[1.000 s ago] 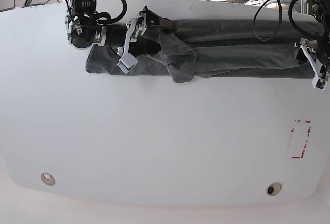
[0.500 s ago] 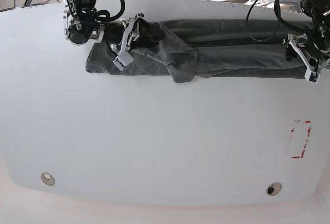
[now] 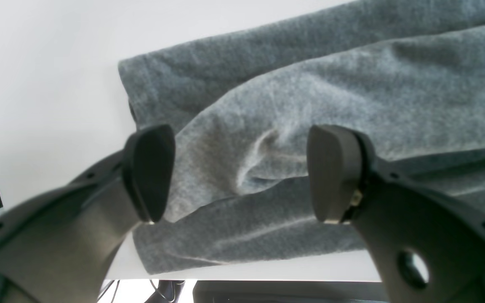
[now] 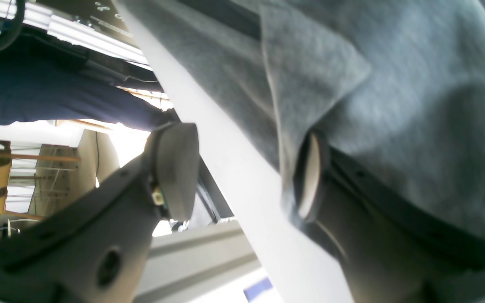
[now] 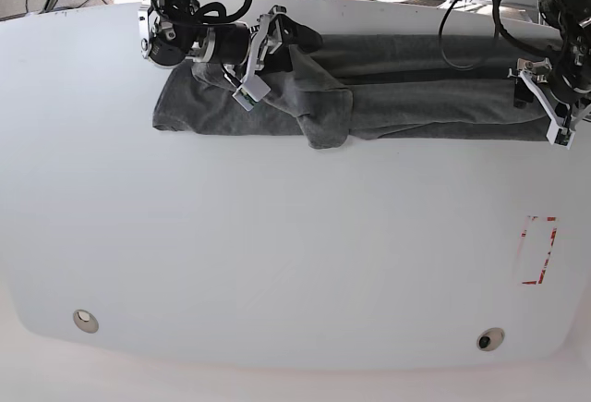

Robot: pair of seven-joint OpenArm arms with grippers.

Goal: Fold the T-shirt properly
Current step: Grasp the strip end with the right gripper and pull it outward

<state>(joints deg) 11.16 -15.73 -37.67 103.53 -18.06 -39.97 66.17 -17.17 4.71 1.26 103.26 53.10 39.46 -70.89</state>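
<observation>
The T-shirt, a plain dark charcoal-grey garment of soft thin fabric, lies as a long narrow band along the far edge of the broad white table, with creased lengthwise layers and a loose flap drooping forward near its middle. In the base view its one end sits under the right gripper and its other end under the left gripper. The left gripper stands wide apart, its two dark oval pads hanging over the rounded, wrinkled end of the cloth with nothing pinched between them; whether they touch the fabric cannot be told. The right gripper is about half open: a fold of the grey cloth drapes over one pad, while the other pad sits clear beyond the table's edge, so the cloth is not clamped. Only the base view shows the whole shirt, a small red-outlined rectangle on the table and two round metal fittings near the front edge; the right wrist view shows more of the cluttered room behind the table.
</observation>
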